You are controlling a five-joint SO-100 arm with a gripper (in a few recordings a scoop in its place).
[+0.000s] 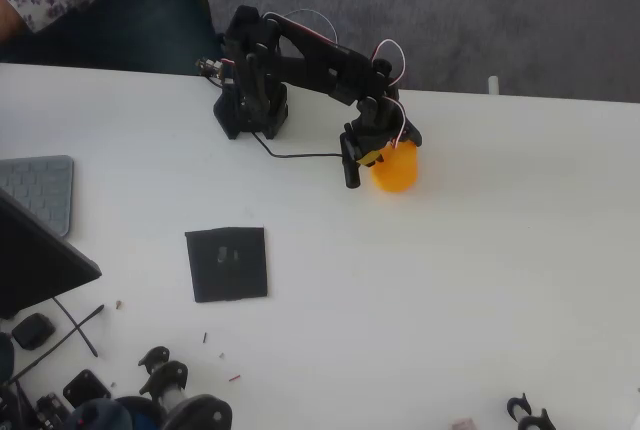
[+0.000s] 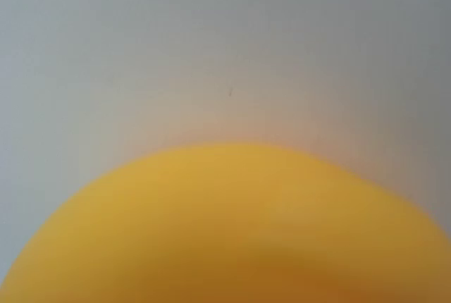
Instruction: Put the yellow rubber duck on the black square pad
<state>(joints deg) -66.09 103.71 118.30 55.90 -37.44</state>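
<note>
Yellow rubber duck [image 1: 397, 169] | heading, long axis: I can't tell | touches my hand [image 1: 362, 158], right of it overhead | grip: can't tell

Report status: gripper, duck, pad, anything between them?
Gripper at the yellow rubber duck, grip state unclear. Duck off the black square pad, well apart. White table between them bare.

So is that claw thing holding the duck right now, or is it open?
Gripper: right up against the yellow rubber duck, apparently around it, but whether it is shut on it cannot be told.
</note>
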